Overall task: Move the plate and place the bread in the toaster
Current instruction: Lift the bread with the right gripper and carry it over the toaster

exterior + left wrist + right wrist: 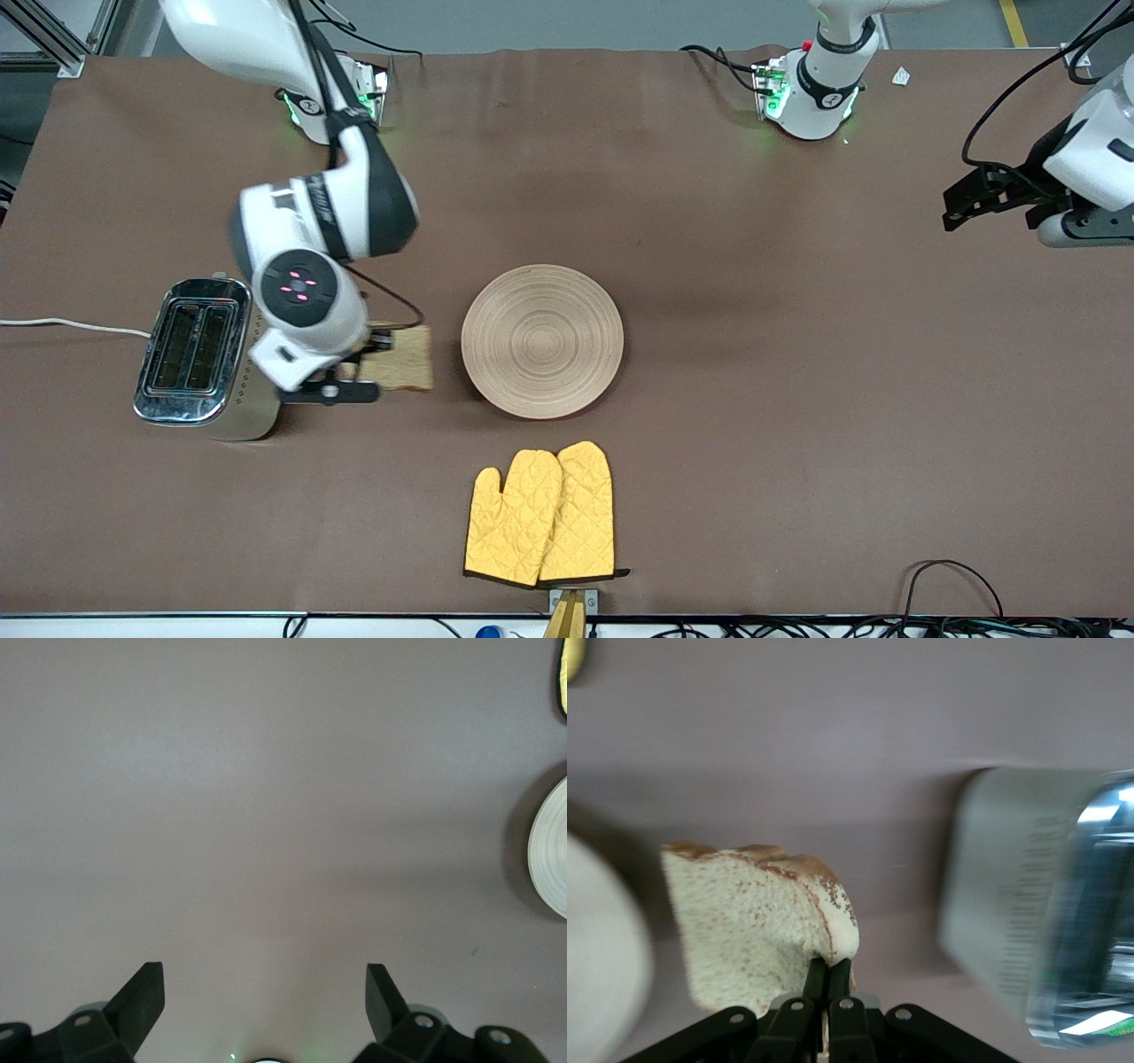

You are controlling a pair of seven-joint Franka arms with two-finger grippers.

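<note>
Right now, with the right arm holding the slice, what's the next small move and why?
Probably carry the bread sideways until it is over the toaster slots, then lower. The right gripper is shut on the slice's edge, beside the toaster, between it and the plate. The left gripper waits open over bare table.

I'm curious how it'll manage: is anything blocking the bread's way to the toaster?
Nothing visible. The right pincer holds the bread up right beside the toaster, whose slots are open on top. The plate lies away from that path.
</note>
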